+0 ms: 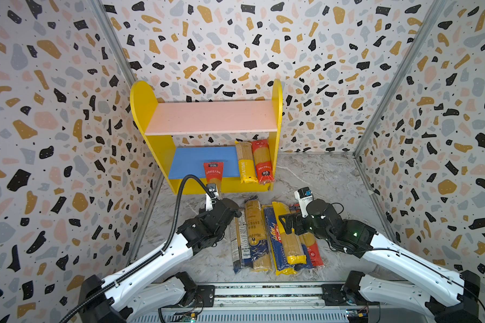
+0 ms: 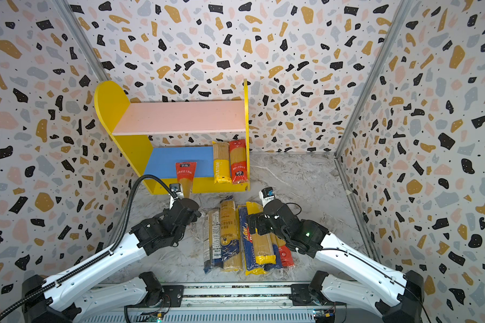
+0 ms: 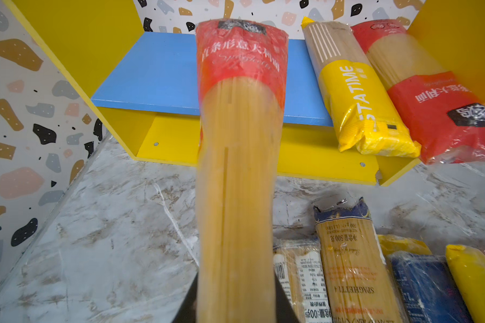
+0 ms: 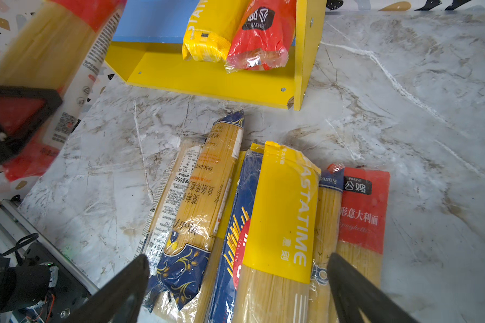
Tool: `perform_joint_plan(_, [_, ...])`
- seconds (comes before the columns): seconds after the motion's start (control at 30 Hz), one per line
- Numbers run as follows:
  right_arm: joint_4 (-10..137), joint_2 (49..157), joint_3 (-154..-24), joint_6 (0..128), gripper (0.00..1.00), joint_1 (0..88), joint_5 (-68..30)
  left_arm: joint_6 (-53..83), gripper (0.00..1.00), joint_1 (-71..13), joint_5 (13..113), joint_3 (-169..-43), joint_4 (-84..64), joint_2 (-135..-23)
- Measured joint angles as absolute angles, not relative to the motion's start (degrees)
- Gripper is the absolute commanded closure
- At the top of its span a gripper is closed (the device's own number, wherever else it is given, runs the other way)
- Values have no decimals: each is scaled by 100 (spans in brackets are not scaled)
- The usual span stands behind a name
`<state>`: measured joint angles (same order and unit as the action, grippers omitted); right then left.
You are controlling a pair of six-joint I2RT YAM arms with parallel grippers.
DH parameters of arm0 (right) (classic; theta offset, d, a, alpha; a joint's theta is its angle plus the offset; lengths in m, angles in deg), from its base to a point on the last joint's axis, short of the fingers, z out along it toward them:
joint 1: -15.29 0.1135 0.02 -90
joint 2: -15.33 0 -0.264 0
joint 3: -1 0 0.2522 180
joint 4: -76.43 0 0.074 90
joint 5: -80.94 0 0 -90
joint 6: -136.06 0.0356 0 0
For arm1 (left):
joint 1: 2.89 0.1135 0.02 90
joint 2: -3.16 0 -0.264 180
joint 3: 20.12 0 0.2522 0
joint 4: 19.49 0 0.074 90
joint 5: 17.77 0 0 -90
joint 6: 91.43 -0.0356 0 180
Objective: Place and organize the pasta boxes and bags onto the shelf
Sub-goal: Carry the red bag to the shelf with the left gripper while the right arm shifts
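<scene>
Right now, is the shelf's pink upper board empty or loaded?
Empty: the pink upper board shows bare in both top views; the shelved yellow pack lies lower, on the blue board.

the pink upper board (image 1: 212, 117) lies bare. the blue lower board (image 1: 196, 159) is open on its left and middle, but the held red pack (image 1: 213, 173) reaches over its near edge, and a yellow pack (image 1: 246, 163) and a second red pack (image 1: 262, 162) fill its right end against the side panel (image 1: 277, 112). on the table (image 1: 319, 179) the pile of packs (image 1: 275, 237) blocks the near middle; bare marble lies left and right of it.
</scene>
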<state>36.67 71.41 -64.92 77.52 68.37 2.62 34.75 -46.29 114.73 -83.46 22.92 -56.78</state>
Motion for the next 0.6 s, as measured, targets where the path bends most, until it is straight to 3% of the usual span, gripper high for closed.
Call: perform_joint_plan(0.6, [3637, 7165, -7126, 7429, 1, 6501, 207, 2614, 100, -3488, 10326, -9682, 889, -7858])
